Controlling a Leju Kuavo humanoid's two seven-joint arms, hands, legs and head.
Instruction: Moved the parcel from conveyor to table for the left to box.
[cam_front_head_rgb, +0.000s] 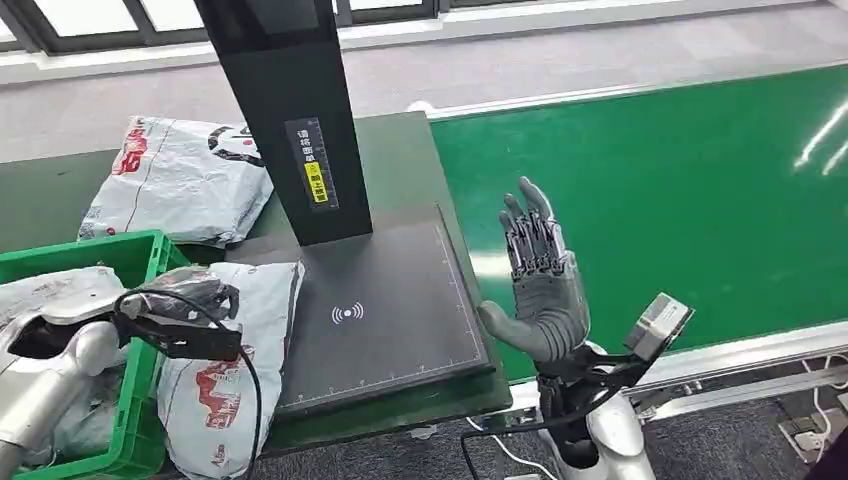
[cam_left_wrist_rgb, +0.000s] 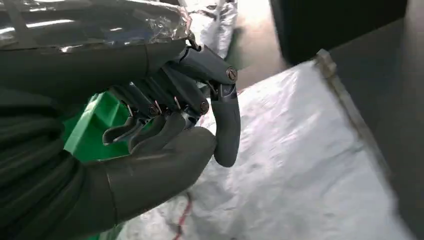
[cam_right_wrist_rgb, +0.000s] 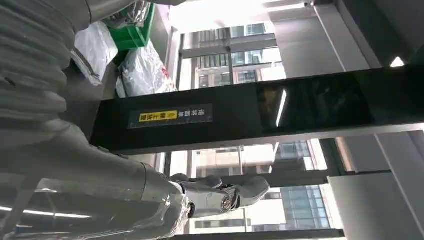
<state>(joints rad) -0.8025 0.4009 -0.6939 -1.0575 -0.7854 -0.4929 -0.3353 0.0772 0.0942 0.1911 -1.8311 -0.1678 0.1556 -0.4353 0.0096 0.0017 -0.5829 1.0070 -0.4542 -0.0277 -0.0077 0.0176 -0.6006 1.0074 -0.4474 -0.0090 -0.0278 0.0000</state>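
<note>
Head view: the parcel (cam_front_head_rgb: 235, 365) lies on the table just beside the black scanner pad (cam_front_head_rgb: 385, 310), off the green conveyor (cam_front_head_rgb: 650, 190), so the transfer looks done; boxing into the green crate (cam_front_head_rgb: 130, 260) remains. The right hand (cam_front_head_rgb: 540, 285) stands empty, fingers spread.

Left wrist view: the left hand (cam_left_wrist_rgb: 170, 130) hovers over the parcel (cam_left_wrist_rgb: 295, 170), fingers curled, holding nothing.

Right wrist view: the scanner post (cam_right_wrist_rgb: 240, 117) crosses the window.

Both arms are silver with rounded shells. The right hand (cam_front_head_rgb: 540, 275) has a grey palm, thick grey thumb and darker ribbed fingers; black cables loop at its wrist beside a small grey camera box (cam_front_head_rgb: 659, 325). The left hand (cam_left_wrist_rgb: 165, 135) is dark grey, with round screws on its fingers.
</note>
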